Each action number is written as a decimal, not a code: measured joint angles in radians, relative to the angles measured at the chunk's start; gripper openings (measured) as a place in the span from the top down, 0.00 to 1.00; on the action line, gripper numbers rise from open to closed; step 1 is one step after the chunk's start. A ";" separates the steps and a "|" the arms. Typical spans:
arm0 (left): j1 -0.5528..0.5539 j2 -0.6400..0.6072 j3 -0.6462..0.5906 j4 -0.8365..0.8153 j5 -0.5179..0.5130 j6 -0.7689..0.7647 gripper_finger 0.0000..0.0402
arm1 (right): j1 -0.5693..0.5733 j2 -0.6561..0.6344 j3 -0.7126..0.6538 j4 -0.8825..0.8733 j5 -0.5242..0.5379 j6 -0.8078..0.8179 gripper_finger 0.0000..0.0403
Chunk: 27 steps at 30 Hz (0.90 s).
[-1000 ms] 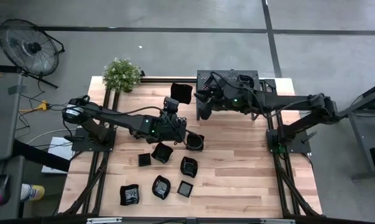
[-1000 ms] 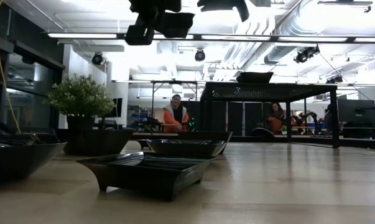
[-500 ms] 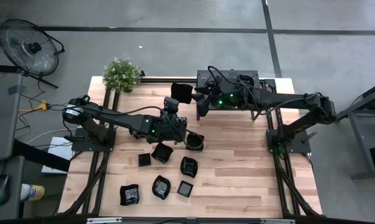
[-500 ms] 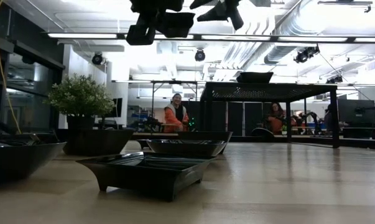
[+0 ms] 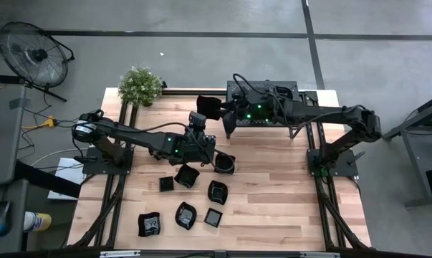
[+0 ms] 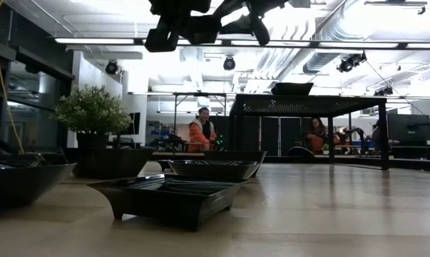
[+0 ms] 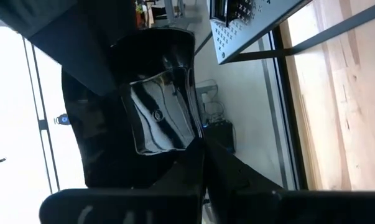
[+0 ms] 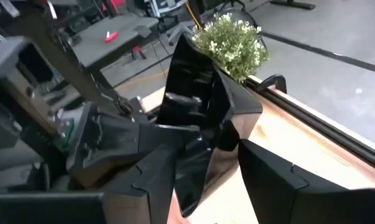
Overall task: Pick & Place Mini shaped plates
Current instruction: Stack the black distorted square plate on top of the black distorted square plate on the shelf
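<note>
My left gripper (image 5: 203, 120) is shut on one black glossy mini plate (image 5: 208, 106), held high above the table's middle, near the black perforated rack (image 5: 262, 92). My right gripper (image 8: 206, 186) is open and faces that plate (image 8: 203, 106). Its two fingers stand on either side of the plate's lower part. I cannot tell whether they touch it. Several more mini plates lie flat on the wooden table, among them one (image 5: 225, 163) under the arms and one (image 5: 150, 224) at the near left. My left gripper pinches the plate's rim (image 7: 196, 134) at one edge between its two shut fingers (image 7: 193, 168), coming about level from the table's left side. The plate stands on edge beyond the fingertips, lifted clear of the table.
A potted plant (image 5: 140, 84) stands at the table's far left corner. The rack on legs fills the far middle, with a dish on top (image 6: 292, 88). People sit in the room beyond the table (image 6: 200, 132). Bare wood lies on the table's right half (image 5: 280, 193).
My right gripper has moved from the rack's near side toward the table's left and slightly down, up to the plate in my left gripper. It has rolled a little, and in the low view its fingers now stand wider apart. My left gripper and its plate have kept still.
</note>
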 joint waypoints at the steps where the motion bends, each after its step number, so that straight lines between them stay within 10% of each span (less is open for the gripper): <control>1: 0.000 0.000 0.000 0.000 0.001 -0.001 1.00 | 0.000 0.003 0.000 0.009 0.000 0.008 0.59; 27: 0.000 -0.001 -0.003 0.002 0.005 -0.002 1.00 | -0.002 0.004 0.000 -0.004 0.073 0.027 0.98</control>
